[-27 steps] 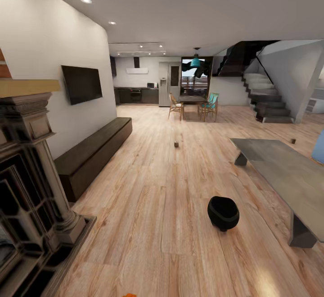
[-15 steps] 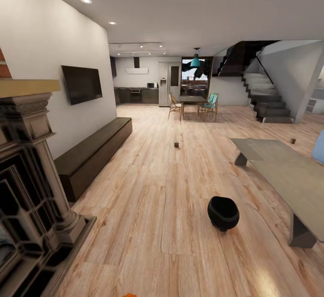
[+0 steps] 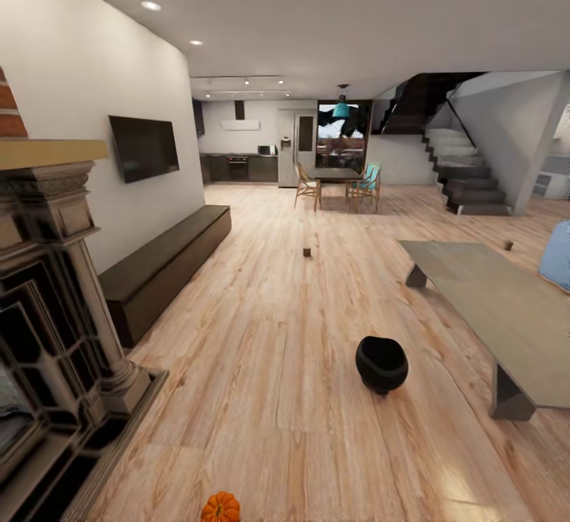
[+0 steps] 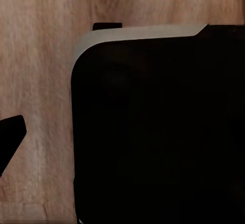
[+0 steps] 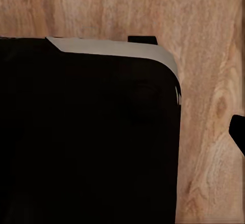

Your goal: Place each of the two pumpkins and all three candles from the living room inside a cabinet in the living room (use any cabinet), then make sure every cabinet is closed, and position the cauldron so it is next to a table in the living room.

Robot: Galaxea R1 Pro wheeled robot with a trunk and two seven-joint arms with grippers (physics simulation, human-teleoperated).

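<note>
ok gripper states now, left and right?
Left gripper: cannot be told; its wrist view is mostly a dark body over wooden floor.
Right gripper: cannot be told, same kind of view.

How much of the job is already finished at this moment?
Almost nothing looks done. One pumpkin lies on the floor at the near edge of the head view, and two candles sit on the floor. The cabinet looks shut. Nothing is in hand. The cauldron stands on the floor, a little apart from the table. Storing everything is left.
</note>
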